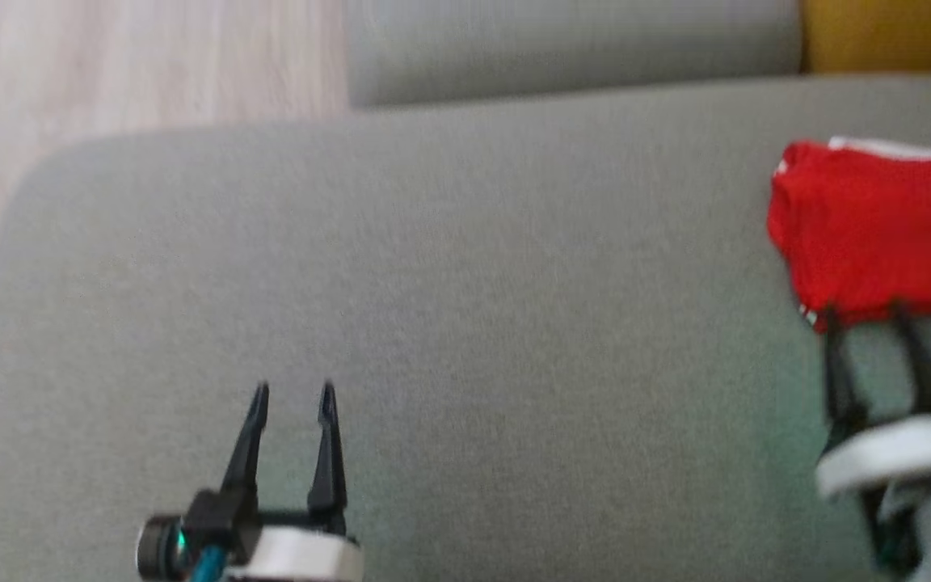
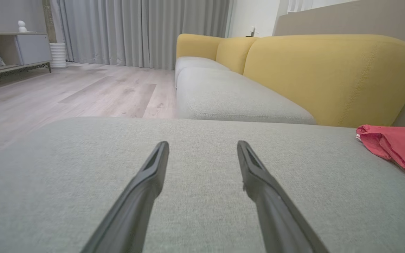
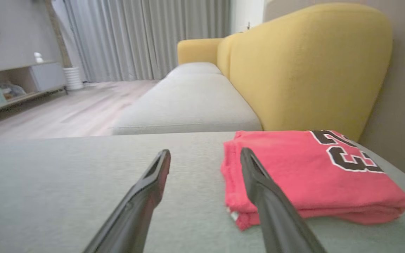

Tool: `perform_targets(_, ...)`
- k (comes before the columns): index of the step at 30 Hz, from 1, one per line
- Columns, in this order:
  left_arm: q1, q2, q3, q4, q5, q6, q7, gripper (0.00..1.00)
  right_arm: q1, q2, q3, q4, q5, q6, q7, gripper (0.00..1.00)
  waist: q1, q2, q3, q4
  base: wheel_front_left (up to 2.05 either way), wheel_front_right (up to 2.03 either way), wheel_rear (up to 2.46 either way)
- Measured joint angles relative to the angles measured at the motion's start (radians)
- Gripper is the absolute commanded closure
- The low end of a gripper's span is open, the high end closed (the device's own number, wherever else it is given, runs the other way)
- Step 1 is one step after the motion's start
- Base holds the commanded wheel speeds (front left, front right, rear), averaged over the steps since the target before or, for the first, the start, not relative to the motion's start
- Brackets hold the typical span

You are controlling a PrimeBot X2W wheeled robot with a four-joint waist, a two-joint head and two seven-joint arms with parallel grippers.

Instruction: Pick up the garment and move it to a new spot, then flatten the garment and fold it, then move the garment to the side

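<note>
Landmark: the sofa [image 2: 329, 77], with a mustard-yellow backrest and light grey seat cushions [image 2: 230, 95]. A wide grey upholstered section [image 1: 433, 283] adjoins its near end; the fabric is finely woven and the surface even. Directly behind the sofa stands a plain beige wall [image 2: 346, 17]. Pale wood-plank floor [image 2: 83, 91] runs along the sofa's front. Beyond the sofa's far end, grey pleated curtains [image 2: 135, 31] hang to the floor. Across the floor from the sofa is a low cabinet [image 2: 30, 49] with an open shelf and a small white figure [image 2: 21, 25] on top. A white ribbed cylinder [image 2: 58, 54] stands just beside the cabinet — on the curtain side. Lighting soft, even.
</note>
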Motion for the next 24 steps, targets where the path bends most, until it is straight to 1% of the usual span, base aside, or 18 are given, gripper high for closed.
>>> perform_targets(4,0.053,0.000,0.006,0.001,0.000,-0.016,0.000,0.00,0.180,0.078,0.032,-0.175,-0.015,0.000,0.000,0.00,0.0000,0.0000,-0.082,0.017,0.00,0.00,0.00)
perform_targets(6,0.069,0.000,0.016,0.000,0.000,-0.018,0.000,0.00,0.237,0.108,0.058,-0.226,-0.025,0.000,0.000,0.00,0.0000,0.0000,-0.117,0.026,0.00,0.00,0.00)
perform_targets(9,0.105,0.001,0.029,-0.003,0.000,-0.025,0.000,0.00,0.296,0.141,0.066,-0.272,-0.041,0.000,0.000,0.00,-0.0001,0.0000,-0.159,0.039,0.00,0.00,0.00)
perform_targets(11,0.143,0.001,0.029,-0.004,0.000,-0.026,0.000,0.00,0.342,0.153,0.074,-0.291,-0.057,0.000,0.000,0.00,0.0001,0.0000,-0.189,0.050,0.00,0.00,0.00)
perform_targets(14,0.152,0.001,0.030,-0.005,0.000,-0.026,0.000,0.00,0.374,0.170,0.074,-0.291,-0.057,0.000,0.000,0.00,0.0000,0.0000,-0.205,0.060,0.00,0.00,0.00)
perform_targets(24,0.151,0.001,0.040,-0.004,0.010,-0.035,0.000,0.00,0.385,0.177,0.074,-0.287,-0.058,0.000,0.000,0.00,0.0003,0.0000,-0.219,0.068,0.00,0.00,0.00)
